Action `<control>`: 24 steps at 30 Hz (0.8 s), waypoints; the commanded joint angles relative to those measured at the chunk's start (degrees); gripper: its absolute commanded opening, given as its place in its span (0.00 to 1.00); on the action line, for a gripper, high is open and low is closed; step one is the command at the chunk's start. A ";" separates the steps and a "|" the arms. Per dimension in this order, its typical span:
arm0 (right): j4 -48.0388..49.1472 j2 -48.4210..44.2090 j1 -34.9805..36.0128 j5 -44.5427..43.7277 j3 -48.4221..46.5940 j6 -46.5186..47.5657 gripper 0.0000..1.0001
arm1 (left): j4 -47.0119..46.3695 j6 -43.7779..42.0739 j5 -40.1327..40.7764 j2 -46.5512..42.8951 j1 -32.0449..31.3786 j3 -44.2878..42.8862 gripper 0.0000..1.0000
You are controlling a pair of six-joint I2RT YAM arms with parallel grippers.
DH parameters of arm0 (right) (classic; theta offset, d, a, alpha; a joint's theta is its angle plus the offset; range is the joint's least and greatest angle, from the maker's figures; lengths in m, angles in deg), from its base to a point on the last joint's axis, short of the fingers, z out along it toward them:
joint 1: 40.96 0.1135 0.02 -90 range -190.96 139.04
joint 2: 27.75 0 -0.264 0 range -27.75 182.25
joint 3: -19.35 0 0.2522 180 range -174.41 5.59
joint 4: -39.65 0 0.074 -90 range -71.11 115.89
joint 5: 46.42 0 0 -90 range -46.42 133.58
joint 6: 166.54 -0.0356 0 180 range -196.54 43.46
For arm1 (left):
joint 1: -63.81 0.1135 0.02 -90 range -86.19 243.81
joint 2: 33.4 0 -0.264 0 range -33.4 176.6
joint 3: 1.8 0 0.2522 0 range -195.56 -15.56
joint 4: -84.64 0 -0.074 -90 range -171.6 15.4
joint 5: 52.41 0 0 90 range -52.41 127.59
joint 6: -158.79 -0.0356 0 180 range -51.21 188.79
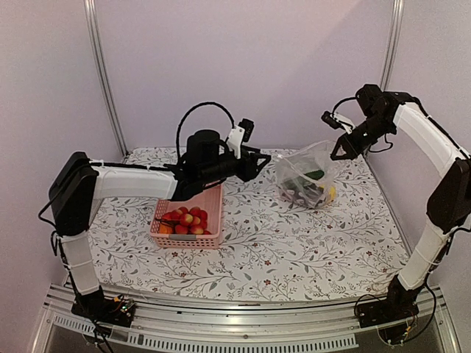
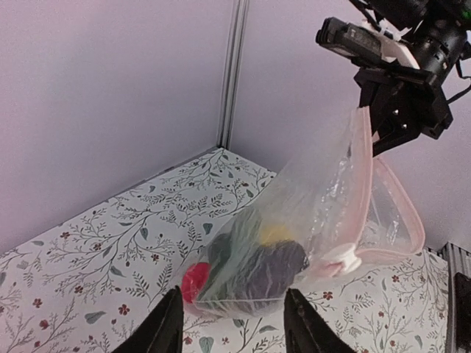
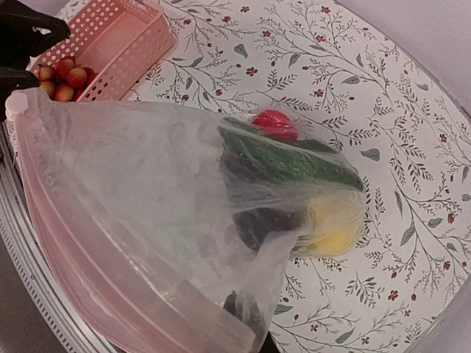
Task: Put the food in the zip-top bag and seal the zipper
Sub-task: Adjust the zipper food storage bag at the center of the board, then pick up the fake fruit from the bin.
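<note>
The clear zip-top bag (image 1: 307, 176) hangs tilted at the back right, its bottom resting on the table. My right gripper (image 1: 343, 151) is shut on its top mouth edge, as the left wrist view (image 2: 392, 129) also shows. The bag (image 2: 294, 220) holds green, dark purple, yellow and red food (image 2: 257, 261). Its pinkish zipper (image 2: 363, 169) stands open, with a white slider (image 2: 342, 259). In the right wrist view the bag (image 3: 147, 191) covers my fingers. My left gripper (image 1: 257, 160) is open and empty, just left of the bag (image 2: 232, 293). More food, mostly red fruit (image 1: 185, 219), lies in the basket.
The pink lattice basket (image 1: 210, 198) stands left of centre, under my left forearm, and shows in the right wrist view (image 3: 110, 37). A floral cloth (image 1: 294, 243) covers the table. Walls and metal posts (image 1: 103, 73) close the back and sides.
</note>
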 commanded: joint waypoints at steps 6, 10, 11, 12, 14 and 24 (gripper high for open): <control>4.72 -5.51 -0.16 4.48 10.19 -1.86 0.03 | 22.29 3.29 11.03 -16.06 0.14 6.93 0.55; 5.62 -6.51 -0.12 5.31 12.35 -2.66 0.03 | 38.82 4.53 15.19 -19.08 0.28 4.76 0.61; 5.83 -6.74 -0.12 5.42 12.92 -2.88 0.03 | 42.43 5.46 16.20 -19.53 0.26 4.16 0.62; 6.03 -6.92 -0.18 5.57 13.31 -3.03 0.03 | 45.98 6.21 17.15 -19.89 0.41 3.67 0.62; 6.31 -7.40 -0.14 5.86 13.87 -3.36 0.03 | 52.65 7.84 18.59 -20.65 0.74 2.86 0.62; 5.91 -9.15 -0.18 6.32 14.50 -4.20 0.03 | 72.83 21.05 20.00 -28.16 4.46 8.04 0.62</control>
